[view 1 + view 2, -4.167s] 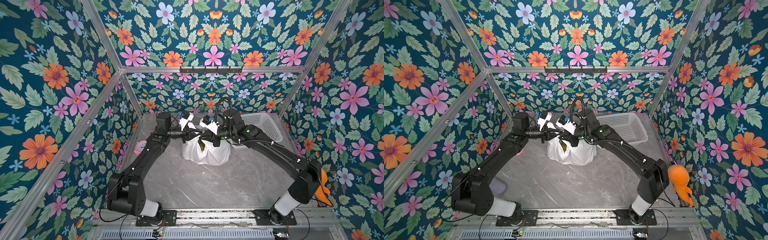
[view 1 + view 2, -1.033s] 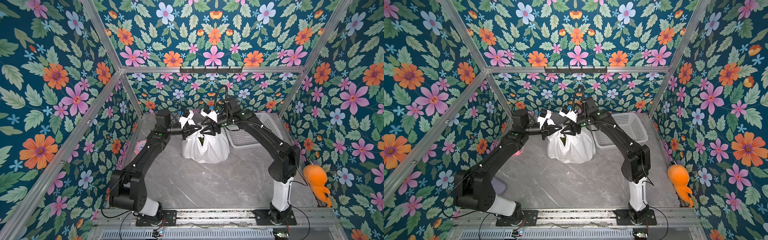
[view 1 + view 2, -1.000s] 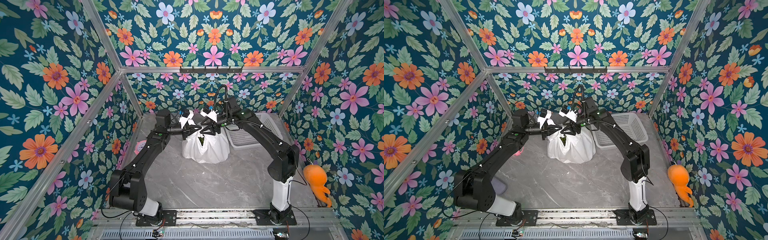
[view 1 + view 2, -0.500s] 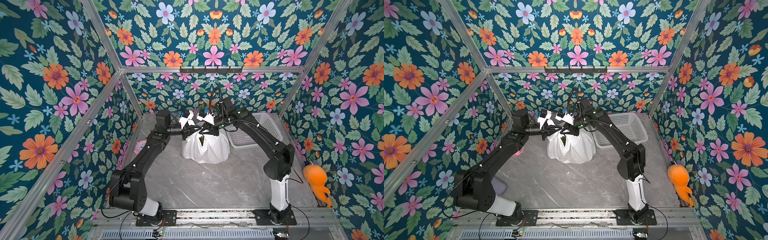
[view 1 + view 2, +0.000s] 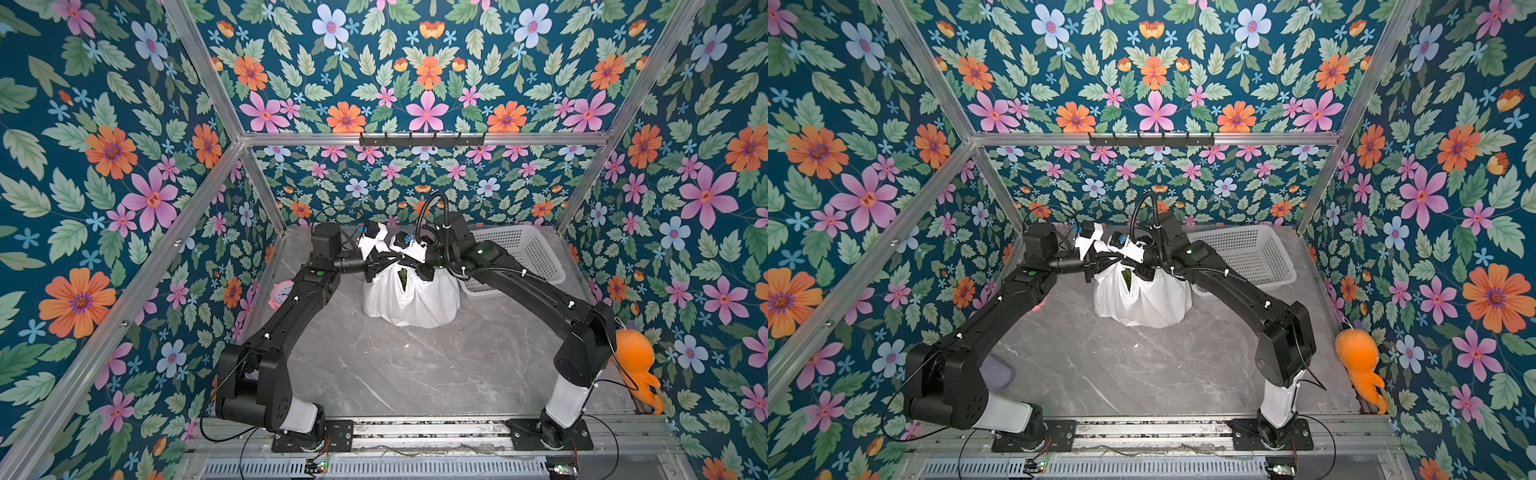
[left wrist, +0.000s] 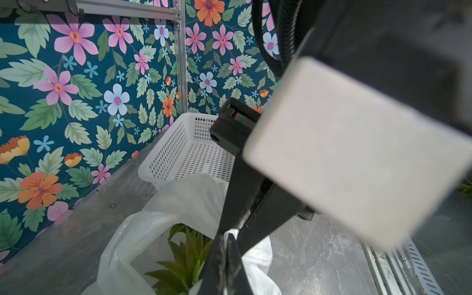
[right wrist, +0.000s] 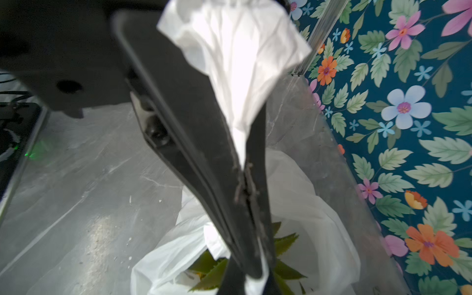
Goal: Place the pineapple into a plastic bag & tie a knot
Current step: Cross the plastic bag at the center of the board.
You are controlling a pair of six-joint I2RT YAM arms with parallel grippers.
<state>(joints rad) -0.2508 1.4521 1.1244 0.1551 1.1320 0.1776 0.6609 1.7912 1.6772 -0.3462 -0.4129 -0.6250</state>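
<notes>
While the left arm point(image 5: 291, 307) and the right arm point(image 5: 536, 291), both black, reach in from the near edge of the grey marbled desk point(image 5: 395, 374), their wrists meet over its far side. A white perforated basket point(image 5: 519, 253) fills the far right corner. Just beside it, about midway along the far edge, the plastic bag point(image 5: 409, 299) stands upright on the desk, white and crinkled, its top gathered upward in both top views. An orange plush toy point(image 5: 636, 365) leans at the right edge. Green leaves of the pineapple point(image 7: 214, 270) show inside the bag's open mouth; the fruit's body is hidden by plastic. The left gripper point(image 5: 376, 272) has its jaws pressed together on a bunch of the bag's plastic at the mouth. The right gripper point(image 7: 251, 265) is clamped narrow on a handle strap point(image 7: 237, 76), which passes between its fingers and fans out white on the wrist side.
</notes>
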